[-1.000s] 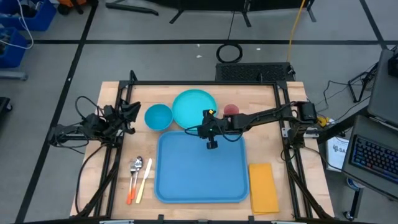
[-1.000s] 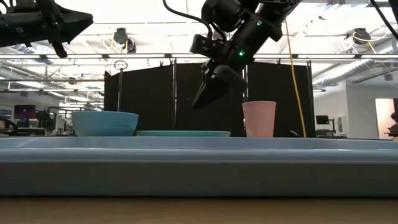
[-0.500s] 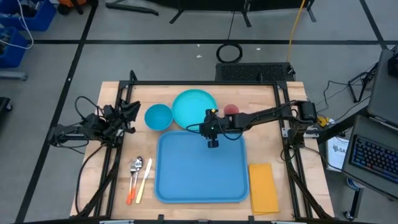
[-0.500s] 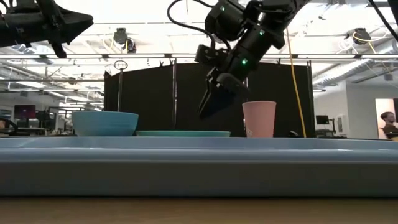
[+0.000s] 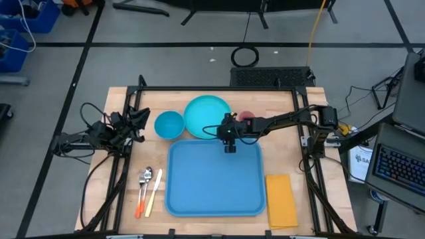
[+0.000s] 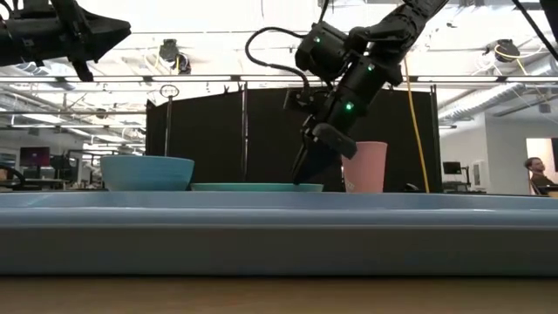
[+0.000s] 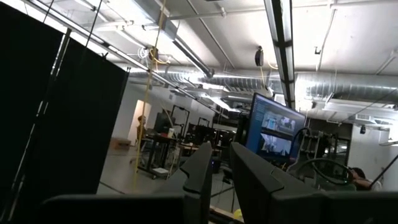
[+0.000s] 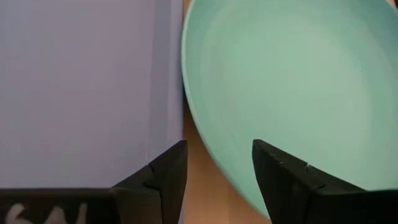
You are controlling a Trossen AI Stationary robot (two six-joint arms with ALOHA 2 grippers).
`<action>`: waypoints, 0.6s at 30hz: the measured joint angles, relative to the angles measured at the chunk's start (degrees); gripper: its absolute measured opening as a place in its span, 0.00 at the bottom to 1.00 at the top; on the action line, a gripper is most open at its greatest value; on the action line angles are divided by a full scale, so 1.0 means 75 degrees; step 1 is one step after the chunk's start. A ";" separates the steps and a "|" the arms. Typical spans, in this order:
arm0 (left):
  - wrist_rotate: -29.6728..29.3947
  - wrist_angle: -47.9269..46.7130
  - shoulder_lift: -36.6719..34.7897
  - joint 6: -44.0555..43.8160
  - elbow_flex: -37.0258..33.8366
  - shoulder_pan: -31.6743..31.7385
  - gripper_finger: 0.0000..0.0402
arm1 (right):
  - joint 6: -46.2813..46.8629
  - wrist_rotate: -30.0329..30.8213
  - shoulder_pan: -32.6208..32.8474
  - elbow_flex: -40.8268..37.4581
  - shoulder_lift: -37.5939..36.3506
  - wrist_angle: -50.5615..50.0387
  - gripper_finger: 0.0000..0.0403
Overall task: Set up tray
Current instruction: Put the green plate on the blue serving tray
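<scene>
The blue tray (image 5: 214, 178) lies flat on the wooden table. Just past its far edge lies the round turquoise plate (image 5: 207, 114). My right gripper (image 5: 229, 143) points slantwise down over the gap between them, open. In the right wrist view (image 8: 214, 168), one finger is over the tray's far rim (image 8: 165, 93) and the other over the plate's near rim (image 8: 249, 155). I see it touching neither. My left gripper (image 7: 221, 162) waits at the table's left edge, raised, with only a narrow gap between its fingers and nothing in it.
A blue bowl (image 5: 169, 124) stands left of the plate and a pink cup (image 5: 247, 117) right of it, close to my right arm. A spoon, fork and knife (image 5: 149, 190) lie left of the tray. A yellow napkin (image 5: 281, 199) lies to its right.
My right gripper has sunk and gone toward the table's far edge, from above the tray's far part down to the plate's near rim, and it has opened. The tray, plate, bowl and cup have kept their places.
</scene>
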 joint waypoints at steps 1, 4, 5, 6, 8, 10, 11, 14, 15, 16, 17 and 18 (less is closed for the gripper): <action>0.0000 0.0000 0.0000 -0.0001 0.0000 0.0000 0.16 | 0.0000 0.0000 -0.0014 -0.0032 0.0000 -0.0006 0.42; 0.0000 -0.0003 0.0000 -0.0001 0.0000 0.0001 0.16 | 0.0000 -0.0006 -0.0039 -0.0092 0.0000 0.0109 0.42; 0.0000 -0.0003 0.0000 -0.0003 0.0000 0.0001 0.16 | 0.0000 -0.0050 -0.0041 -0.0108 0.0000 0.0183 0.42; 0.0000 -0.0003 0.0000 -0.0004 0.0000 0.0001 0.16 | -0.0003 -0.0162 -0.0046 -0.0119 0.0000 0.0211 0.42; 0.0000 -0.0005 0.0000 -0.0006 0.0000 0.0001 0.16 | -0.0003 -0.0230 -0.0061 -0.0125 0.0000 0.0210 0.42; 0.0000 -0.0006 0.0000 -0.0010 0.0000 0.0001 0.16 | -0.0003 -0.0208 -0.0061 -0.0125 0.0047 0.0250 0.42; 0.0000 -0.0006 0.0000 -0.0018 0.0000 0.0001 0.16 | -0.0003 -0.0210 -0.0064 -0.0125 0.0061 0.0251 0.42; 0.0002 -0.0036 0.0000 -0.0019 0.0000 0.0001 0.16 | -0.0023 -0.0209 -0.0070 -0.0128 0.0119 0.0286 0.41; 0.0000 -0.0071 0.0000 -0.0018 0.0000 0.0001 0.16 | -0.0038 -0.0206 -0.0070 -0.0125 0.0165 0.0379 0.41; 0.0003 -0.0094 0.0000 -0.0018 0.0000 0.0000 0.16 | -0.0038 -0.0204 -0.0073 -0.0125 0.0184 0.0385 0.41; 0.0000 -0.0113 0.0000 -0.0027 0.0000 0.0001 0.16 | -0.0038 -0.0201 -0.0075 -0.0127 0.0192 0.0387 0.41; -0.0002 -0.0132 0.0000 -0.0052 0.0000 0.0001 0.16 | -0.0044 -0.0204 -0.0078 -0.0125 0.0181 0.0413 0.41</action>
